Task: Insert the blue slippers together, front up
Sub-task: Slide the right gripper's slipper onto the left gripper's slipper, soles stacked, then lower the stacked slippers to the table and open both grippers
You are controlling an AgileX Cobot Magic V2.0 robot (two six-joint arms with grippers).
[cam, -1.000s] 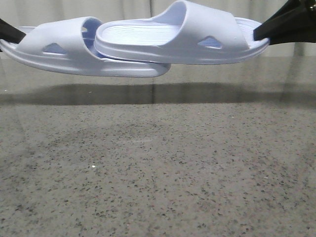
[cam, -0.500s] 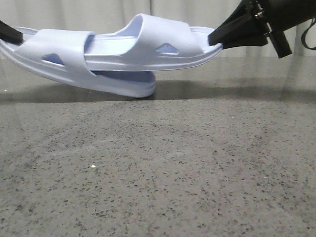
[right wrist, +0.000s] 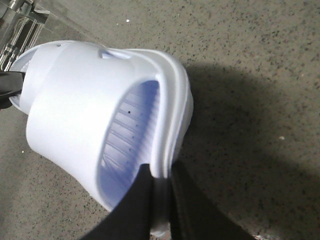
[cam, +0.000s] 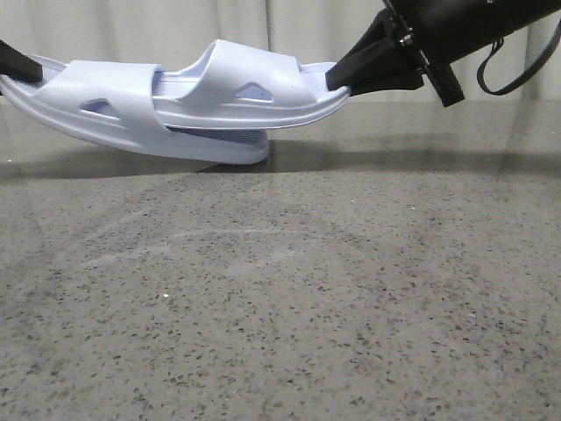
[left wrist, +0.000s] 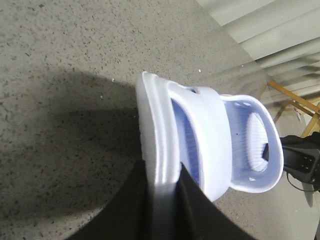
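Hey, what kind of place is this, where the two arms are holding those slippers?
Probably an indoor lab or test room rather than a home. The blue slippers hang over a dark speckled stone-look tabletop, pale curtains hang behind, and a wooden frame stands beyond the table.

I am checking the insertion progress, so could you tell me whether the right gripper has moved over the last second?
Yes. Against the curtain seam behind, the right gripper has moved left, pushing its slipper further under the left slipper's strap.
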